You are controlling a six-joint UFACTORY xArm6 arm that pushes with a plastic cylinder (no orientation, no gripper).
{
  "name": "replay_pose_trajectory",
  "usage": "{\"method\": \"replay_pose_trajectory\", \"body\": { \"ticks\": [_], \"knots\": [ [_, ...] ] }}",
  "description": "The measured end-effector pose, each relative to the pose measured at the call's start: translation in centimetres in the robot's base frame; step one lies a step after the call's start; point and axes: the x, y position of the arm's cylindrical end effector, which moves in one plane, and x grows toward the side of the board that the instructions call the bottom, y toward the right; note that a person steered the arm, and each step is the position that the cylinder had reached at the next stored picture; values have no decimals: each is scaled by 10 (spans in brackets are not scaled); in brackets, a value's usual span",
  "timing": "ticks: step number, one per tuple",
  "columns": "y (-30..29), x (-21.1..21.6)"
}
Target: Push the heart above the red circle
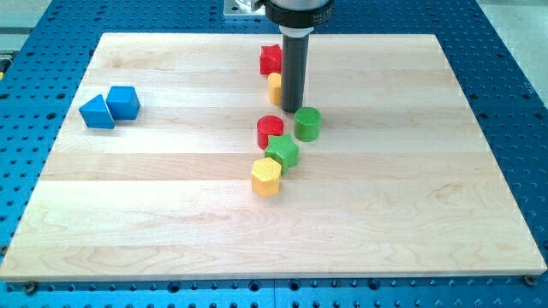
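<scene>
My tip point(292, 109) rests on the board, just right of a yellow block point(274, 87) that the rod partly hides, so its shape is hard to make out. The red circle point(270, 131) lies a little below and left of the tip. A green circle point(308, 123) sits just below and right of the tip, close to it. A red block point(271, 59), star-like, sits right above the yellow block, left of the rod.
A green block point(282, 152) touches the red circle's lower right. A yellow hexagon point(266, 176) lies just below it. A blue triangle point(97, 112) and a blue cube point(123, 101) sit together at the view's left. The wooden board point(411, 214) lies on a blue perforated table.
</scene>
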Motion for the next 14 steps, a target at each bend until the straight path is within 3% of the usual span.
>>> {"method": "replay_pose_trajectory", "body": {
  "ticks": [1,2,3,4,5,7,9,11,14],
  "knots": [
    [-1,0],
    [50,-15],
    [83,-71],
    [40,-110],
    [8,-116],
    [11,-116],
    [53,-116],
    [56,-100],
    [-12,-92]
  ]
}}
